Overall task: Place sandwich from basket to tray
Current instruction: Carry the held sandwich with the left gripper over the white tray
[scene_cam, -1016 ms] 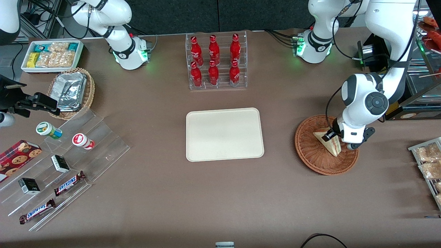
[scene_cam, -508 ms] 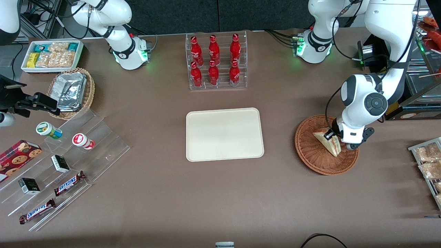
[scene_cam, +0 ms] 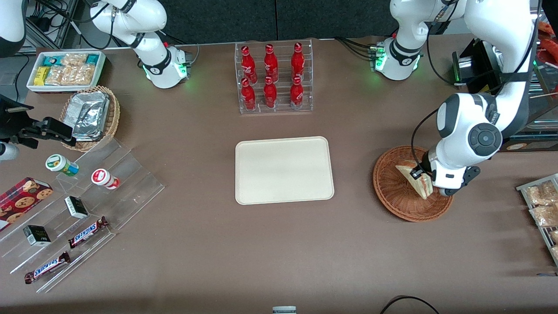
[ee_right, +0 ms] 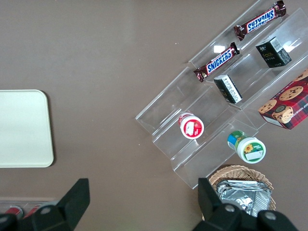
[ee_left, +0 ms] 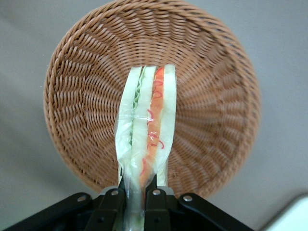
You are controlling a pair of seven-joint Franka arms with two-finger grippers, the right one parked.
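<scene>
The gripper (ee_left: 140,192) is pinching the sandwich (ee_left: 147,125) by its wrapped end (filling stripes facing the wrist camera), holding it above the basket (scene_cam: 394,198). It is gripping edge-on, likely so the wedge will not fold on the way to the tray (scene_cam: 284,170).

gripper (scene_cam: 419,174) over basket (scene_cam: 392,192), jaws clamped on sandwich (scene_cam: 416,181) | basket toward working arm's end of tabletop (scene_cam: 279,244), at tray's (scene_cam: 284,170) 3 o'clock

A brown table (scene_cam: 209,244) fills most of the frame. Along the top edge a dark wall panel (scene_cam: 279,19) runs, with cables at the upper left.
</scene>
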